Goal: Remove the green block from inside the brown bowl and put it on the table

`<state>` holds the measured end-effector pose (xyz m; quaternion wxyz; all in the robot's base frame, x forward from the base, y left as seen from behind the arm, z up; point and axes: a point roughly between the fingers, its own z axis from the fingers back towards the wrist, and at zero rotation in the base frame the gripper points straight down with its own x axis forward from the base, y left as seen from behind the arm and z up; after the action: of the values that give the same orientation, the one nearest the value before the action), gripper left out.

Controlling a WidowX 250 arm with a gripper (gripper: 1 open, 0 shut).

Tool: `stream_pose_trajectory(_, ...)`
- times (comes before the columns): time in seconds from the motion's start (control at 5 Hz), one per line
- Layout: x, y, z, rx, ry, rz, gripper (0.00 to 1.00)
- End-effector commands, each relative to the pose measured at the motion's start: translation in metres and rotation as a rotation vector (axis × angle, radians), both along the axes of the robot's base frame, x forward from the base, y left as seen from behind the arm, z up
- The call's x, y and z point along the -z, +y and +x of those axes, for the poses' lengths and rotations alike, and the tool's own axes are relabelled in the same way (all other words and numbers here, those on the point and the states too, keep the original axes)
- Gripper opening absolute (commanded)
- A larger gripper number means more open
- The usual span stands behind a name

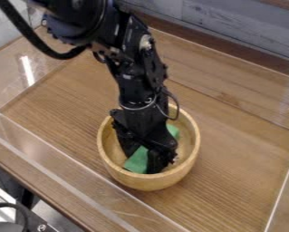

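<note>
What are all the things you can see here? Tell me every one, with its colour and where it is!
green block: one, bright green, inside the bowl, leaning against the inner wall, partly hidden by the pincer.
brown bowl: one, light tan wood, on the table near the front edge.
table: one, brown wood grain, glossy, filling most of the picture.
clear walls: see-through plastic, standing around the table's edges.
robot arm: one, black, reaching down from the top left to the bowl.
pincer: one, black, pointing straight down inside the bowl, open around the green block.
</note>
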<state>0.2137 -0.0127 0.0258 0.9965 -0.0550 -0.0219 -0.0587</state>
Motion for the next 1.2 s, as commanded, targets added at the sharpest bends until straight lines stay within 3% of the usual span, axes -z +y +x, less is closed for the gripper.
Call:
stream_pose_trajectory(0.0,-0.006,-0.001,0.003,0.001,-0.022,-0.001,0.0)
stream_pose_trajectory(1.0,-0.021,-0.005,-0.003,-0.01,0.008,-0.005,0.0)
